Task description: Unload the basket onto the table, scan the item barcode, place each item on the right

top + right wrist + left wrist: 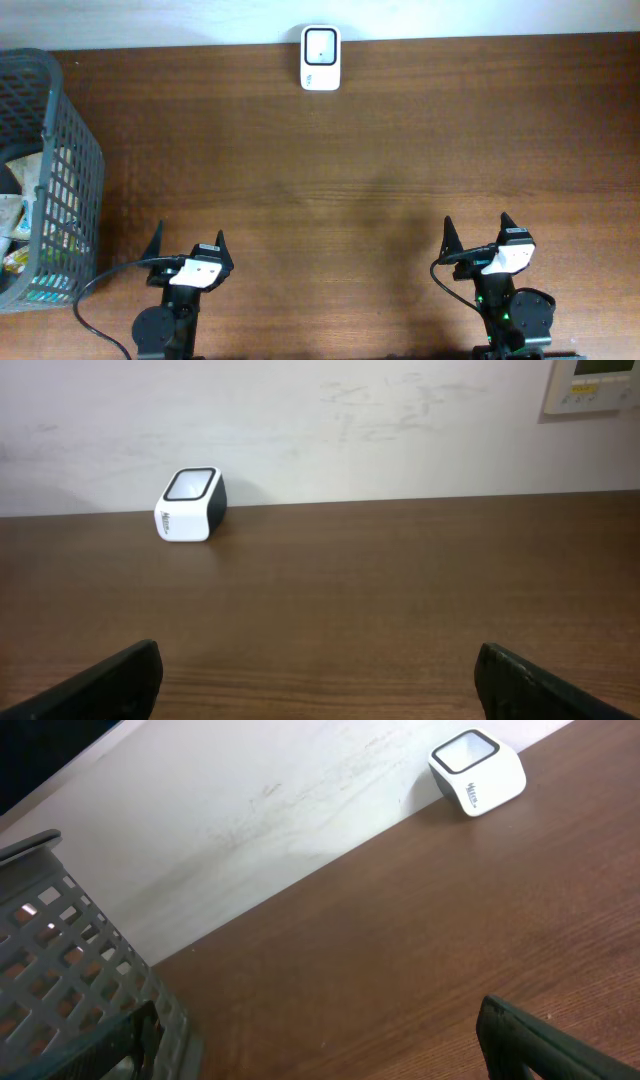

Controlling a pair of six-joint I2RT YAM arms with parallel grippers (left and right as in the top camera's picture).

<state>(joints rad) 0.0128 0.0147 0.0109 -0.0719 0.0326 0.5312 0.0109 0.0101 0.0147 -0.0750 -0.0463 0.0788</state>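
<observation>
Both arms sit at the near edge of the dark brown wood-grain worktop in the overhead view. The left gripper and right gripper are each spread fully wide, with nothing between the jaws. My read is a ready pose, task not started.

The white box-shaped plastic barcode scanner with a dark window stands at the middle of the far edge, against the wall. The grey plastic lattice basket is at the left edge, ahead of the left arm. The colourful packaged items inside it are only partly visible. Presumably the item to scan is among them, but I can't tell which, and no barcode is readable.

Left wrist view: the basket wall is close at lower left, touching or just beside one dark finger, I can't tell which. The scanner is well apart at upper right, with bare wood between. The basket's tall wall is the obstacle, so I'd expect a top-down reach.

Right wrist view: both dark fingertips are at the bottom corners, wide apart and empty. The scanner is left of centre at the far edge, window tilted up toward the arms. A beige wall-mounted control panel sits at upper right, off the worktop. The path to the scanner looks unobstructed.
</observation>
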